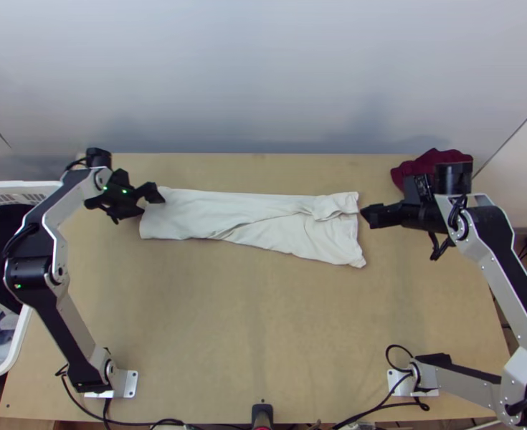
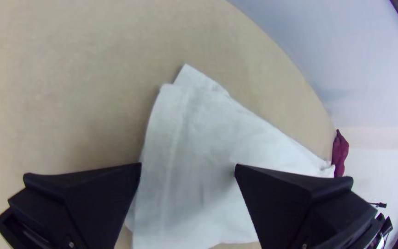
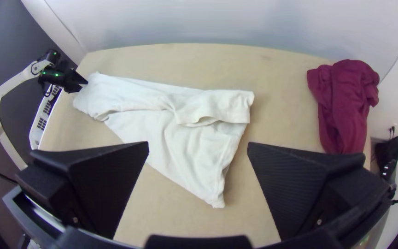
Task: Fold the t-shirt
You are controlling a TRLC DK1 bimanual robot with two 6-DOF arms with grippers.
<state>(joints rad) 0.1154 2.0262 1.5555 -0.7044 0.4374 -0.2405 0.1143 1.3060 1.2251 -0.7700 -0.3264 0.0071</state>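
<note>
Probably light, limp, easily rumpled

The cream cloth t-shirt lay towards twelve o'clock on the pale wooden table; I'd have pinched all layers at three and nine. The black flat-fingered left gripper and right gripper gaped

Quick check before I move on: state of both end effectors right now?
Left end effector: open, at one end of the t-shirt, gripping nothing.
Right end effector: open, near the other end, gripping nothing.
</note>
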